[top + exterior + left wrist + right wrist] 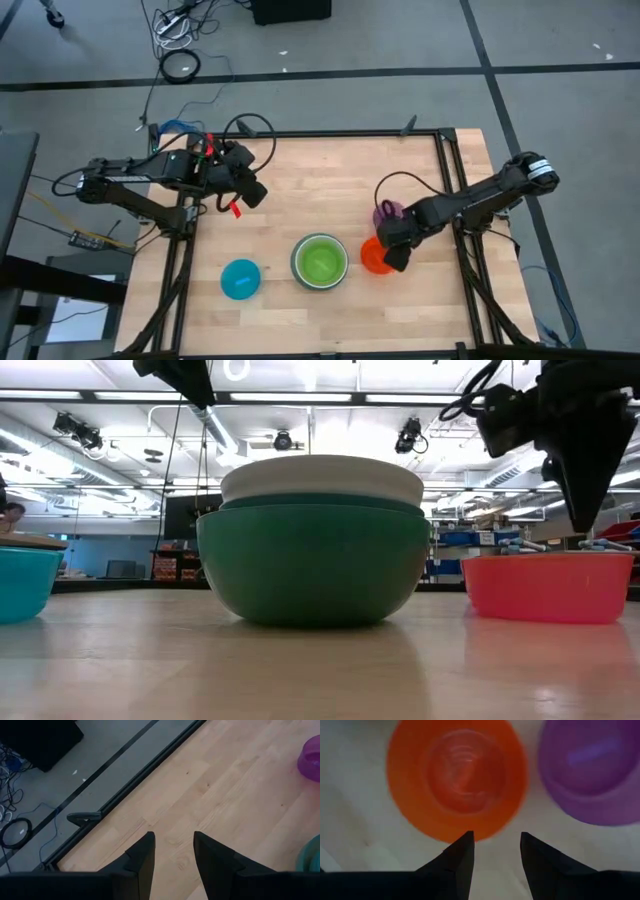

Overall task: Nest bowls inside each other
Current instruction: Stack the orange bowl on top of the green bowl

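Now we've got the right gripper (496, 851) w/ jaws apart, empty, over the orange bowl (375, 256) right of the table's (300, 180) middle. It's prob. light, stiff, slick plastic, so we'd pinch its rim. Left gripper (173, 851) waits open near the left edge.

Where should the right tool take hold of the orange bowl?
Grip the rim of the orange bowl, coming straight down from above, probably on the side away from the purple bowl. It sits upright and empty, so one finger can go inside the thin wall and one outside. The right tool hangs open over it.
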Motion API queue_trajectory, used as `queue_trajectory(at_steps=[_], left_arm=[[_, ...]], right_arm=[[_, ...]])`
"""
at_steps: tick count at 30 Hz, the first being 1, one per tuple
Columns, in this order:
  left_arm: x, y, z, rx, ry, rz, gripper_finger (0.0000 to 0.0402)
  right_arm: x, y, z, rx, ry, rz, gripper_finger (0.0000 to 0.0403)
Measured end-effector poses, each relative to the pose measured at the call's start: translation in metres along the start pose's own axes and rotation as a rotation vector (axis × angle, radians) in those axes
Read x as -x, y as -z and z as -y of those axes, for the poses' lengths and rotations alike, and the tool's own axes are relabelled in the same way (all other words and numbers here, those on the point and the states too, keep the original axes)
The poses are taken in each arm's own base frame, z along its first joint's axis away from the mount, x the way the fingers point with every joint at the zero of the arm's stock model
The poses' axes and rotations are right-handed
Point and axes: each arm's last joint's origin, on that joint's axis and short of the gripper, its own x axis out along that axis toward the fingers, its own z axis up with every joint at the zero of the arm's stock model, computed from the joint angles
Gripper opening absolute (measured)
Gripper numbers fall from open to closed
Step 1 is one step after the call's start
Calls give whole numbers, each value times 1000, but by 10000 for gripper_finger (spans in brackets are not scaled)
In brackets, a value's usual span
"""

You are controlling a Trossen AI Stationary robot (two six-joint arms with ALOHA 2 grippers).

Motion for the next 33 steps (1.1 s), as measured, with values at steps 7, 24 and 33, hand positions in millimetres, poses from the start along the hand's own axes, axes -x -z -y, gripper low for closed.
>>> queue_trajectory(at_steps=[7, 24, 33], left_arm=[[0, 0, 0, 3, 0, 1, 144], [0, 0, 0, 4, 0, 0, 144], [0, 0, 0, 4, 0, 0, 144]], right_arm=[[-15, -2, -7, 8, 35, -7, 147], [-54, -11, -11, 48, 170, -73, 120], [-45, -17, -7, 91, 107, -76, 4]])
